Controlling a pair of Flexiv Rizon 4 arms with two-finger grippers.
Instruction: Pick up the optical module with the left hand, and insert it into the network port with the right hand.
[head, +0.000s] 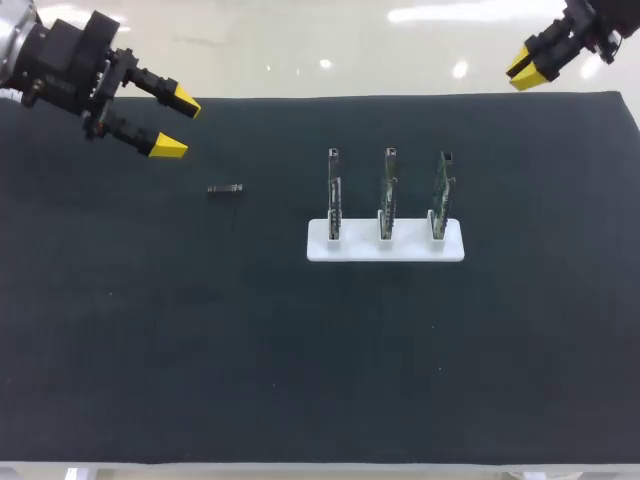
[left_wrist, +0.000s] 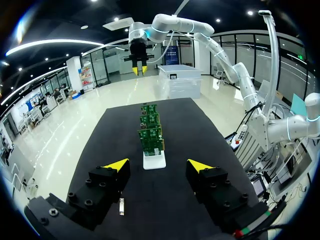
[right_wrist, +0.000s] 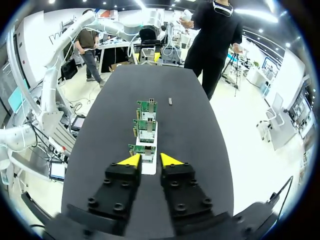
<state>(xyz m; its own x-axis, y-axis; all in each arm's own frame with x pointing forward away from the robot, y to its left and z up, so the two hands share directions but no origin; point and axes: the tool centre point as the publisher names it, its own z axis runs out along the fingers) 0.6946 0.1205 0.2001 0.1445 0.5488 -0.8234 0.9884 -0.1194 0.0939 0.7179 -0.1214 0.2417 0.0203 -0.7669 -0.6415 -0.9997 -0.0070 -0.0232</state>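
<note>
1. Our left arm (head: 55, 60) hangs over the far left corner of the bench (head: 200, 350). The left jaws stand wide apart, and their yellow tips (head: 168, 147) hold nothing.
2. The optical module (head: 226, 189) lies flat on the dark bench top. It is near the left jaws but not touching them, and well apart from the white stand (head: 385, 245).
3. In our left wrist view, the module (left_wrist: 121, 206) lies close beside the black body of one finger.
4. The stand carries three circuit boards (head: 388, 193) upright in a row, each in its own slot. Each board has a small dark port (head: 334, 153) at its upper end.
5. Our right arm (head: 585, 25) is over the far right corner. The right jaws are narrow, with only a slim gap between the tips (right_wrist: 131, 160), and they are empty.
6. In our right wrist view, the stand sits directly ahead of the right jaws. The module lies beyond the boards, off to one side.
</note>
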